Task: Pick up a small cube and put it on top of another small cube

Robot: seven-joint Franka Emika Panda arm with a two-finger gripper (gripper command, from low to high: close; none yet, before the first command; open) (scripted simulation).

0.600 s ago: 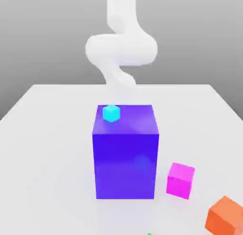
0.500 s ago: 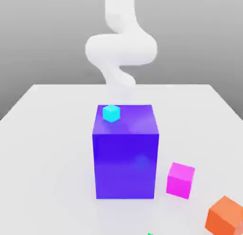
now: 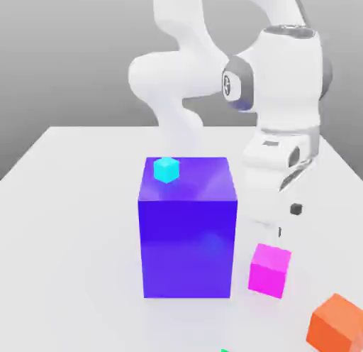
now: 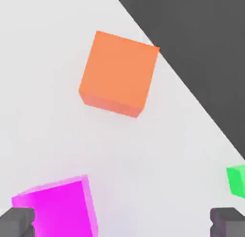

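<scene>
White and wide, the table carries everything you are working with, its far edge meeting a grey backdrop. Your arm towers over it, bent down on the exterior view's right, with the wrist descending just beside the big blue-purple block.

That block stands upright near the middle of the table and is by far the largest of the objects. On its top face, toward the corner at the exterior view's left, sits the tiny cyan cube.

At the lower edge on the exterior view's right, the orange cube rests on the table, partly cut off by the frame; in the hand view the orange cube lies well apart from the fingers, near the table's edge.

The small cube, plain magenta, sits on the table just beside the big block, on the exterior view's right of it, with a narrow gap between them. Your gripper hangs directly above it and is spread wide: the two dark fingertips show at opposite sides of the hand view. The small cube lies off-centre between them, close against one fingertip and well clear of the other, so you are not yet centred over it. Whether that fingertip touches the cube cannot be told.

Smallest in sight, a green object peeks in near the opposite fingertip; a sliver of the same green shows at the bottom edge of the exterior view.
</scene>
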